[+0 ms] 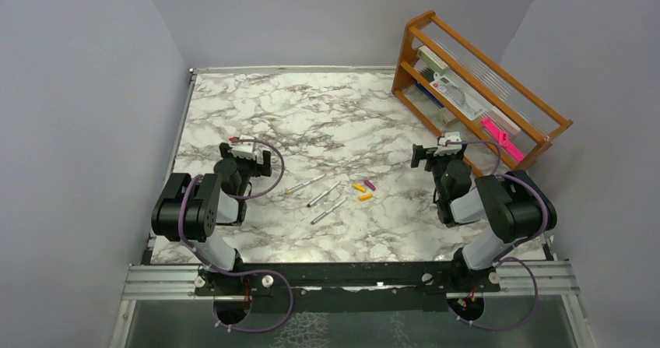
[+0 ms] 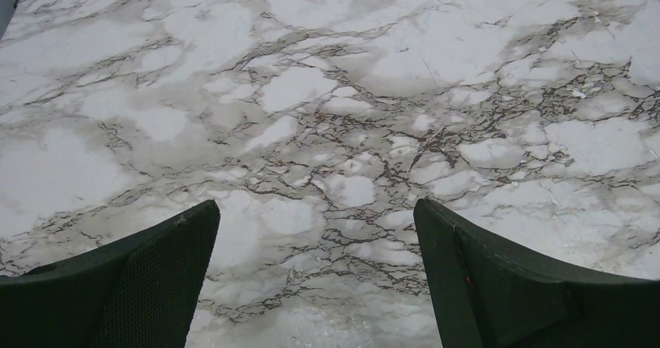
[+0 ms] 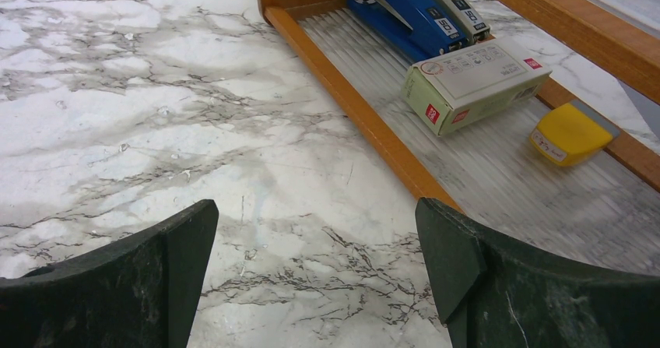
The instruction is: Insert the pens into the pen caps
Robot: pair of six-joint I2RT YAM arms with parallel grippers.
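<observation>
Marble tabletop [image 1: 311,107]; pens [image 1: 324,195], caps [image 1: 363,190] only overhead

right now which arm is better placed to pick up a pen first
Left, probably. The pens lie nearer the left gripper, while the pen caps sit toward the right gripper. Both grippers are open and empty.
</observation>
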